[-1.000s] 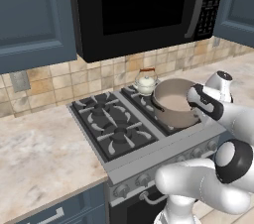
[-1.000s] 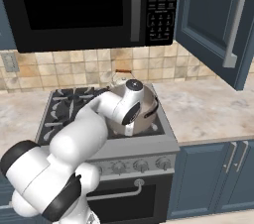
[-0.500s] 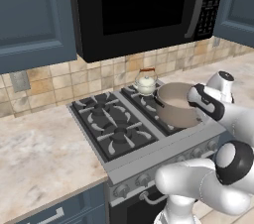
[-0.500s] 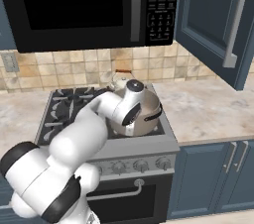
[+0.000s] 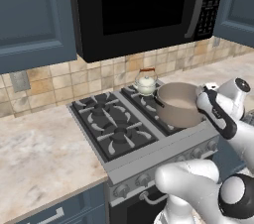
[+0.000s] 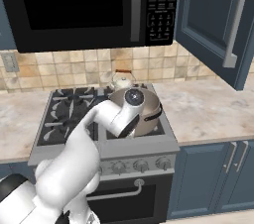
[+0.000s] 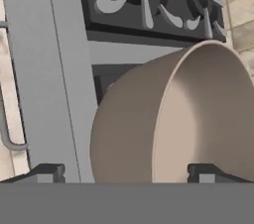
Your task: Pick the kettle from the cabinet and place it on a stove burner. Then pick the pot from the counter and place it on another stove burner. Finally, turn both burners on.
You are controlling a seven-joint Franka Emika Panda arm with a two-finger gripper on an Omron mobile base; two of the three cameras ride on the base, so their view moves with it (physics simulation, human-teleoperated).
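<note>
While your jaws stood wide apart around the wide taupe-grey metal pot, withdrawing carelessly could, seemingly, have nudged it off the black cast-iron grate.

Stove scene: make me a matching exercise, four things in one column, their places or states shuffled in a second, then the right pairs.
Things:
1. kettle
2. pot
3. gripper
4. cabinet

Places or states:
A. open, fingers either side of the pot's rim
B. on the rear right burner
C. door swung open, up right of the microwave
D. on the front right burner

Pairs: 1-B, 2-D, 3-A, 4-C
</note>
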